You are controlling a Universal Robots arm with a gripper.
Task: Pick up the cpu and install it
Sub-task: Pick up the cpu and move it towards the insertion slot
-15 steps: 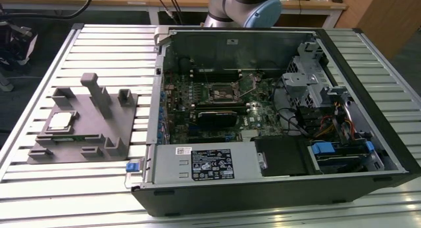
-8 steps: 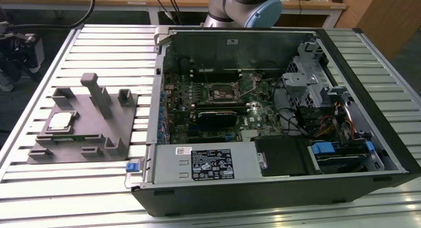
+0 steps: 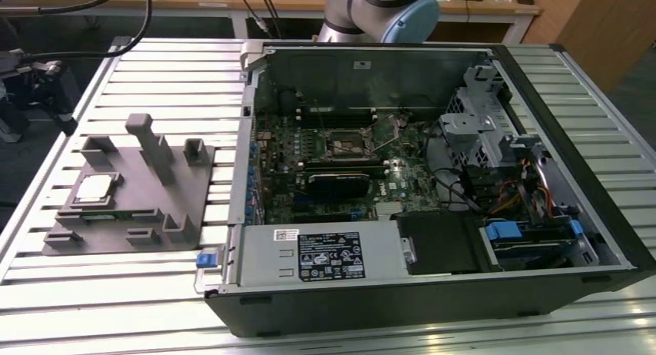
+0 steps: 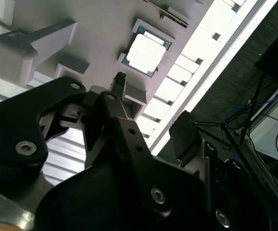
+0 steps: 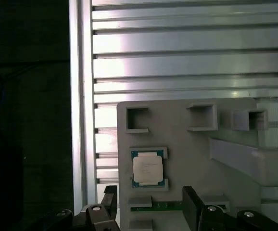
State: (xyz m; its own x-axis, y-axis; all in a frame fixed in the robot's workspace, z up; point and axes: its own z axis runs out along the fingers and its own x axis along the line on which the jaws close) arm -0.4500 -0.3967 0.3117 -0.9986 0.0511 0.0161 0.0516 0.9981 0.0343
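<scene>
cpu [image 3: 94, 188]: small square chip, silver-grey metal top, blue-green edge; lies flat, top up, seated in a grey tray [image 3: 131, 192] recess.

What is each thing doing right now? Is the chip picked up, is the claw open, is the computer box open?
tray: flat on the table, holding the cpu.
cpu: lying flat in its tray pocket, not held.
claw: open, empty, over the tray near the cpu.
computer case: on its side, side cover off, insides showing.
socket: too small to tell whether open.
</scene>
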